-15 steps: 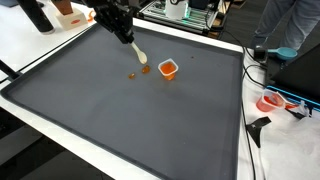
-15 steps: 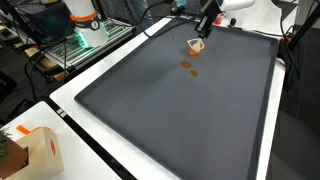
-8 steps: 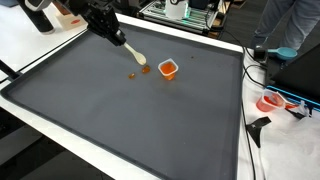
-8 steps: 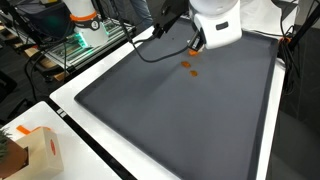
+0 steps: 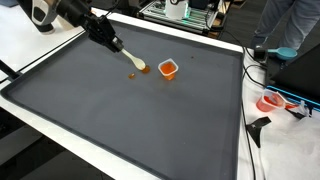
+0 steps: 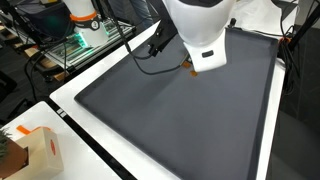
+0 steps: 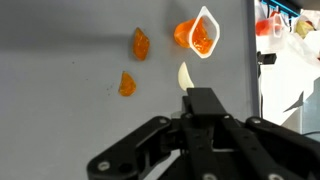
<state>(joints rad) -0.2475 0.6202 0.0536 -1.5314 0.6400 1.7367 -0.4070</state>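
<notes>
Gripper [image 7: 203, 103] clamped on spoon [image 7: 184, 76]; orange cup [image 7: 201, 36] just beyond spoon tip.

The spoon [image 7: 185, 76] is cream, cup [image 7: 200, 35] orange, mat [image 7: 60, 110] grey.

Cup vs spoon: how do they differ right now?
The cup stands free on the mat; the spoon is gripped in the hand. The cup is wide and holds orange stuff; the spoon is narrow, pale and looks bare. Both sit near two orange bits.
</notes>
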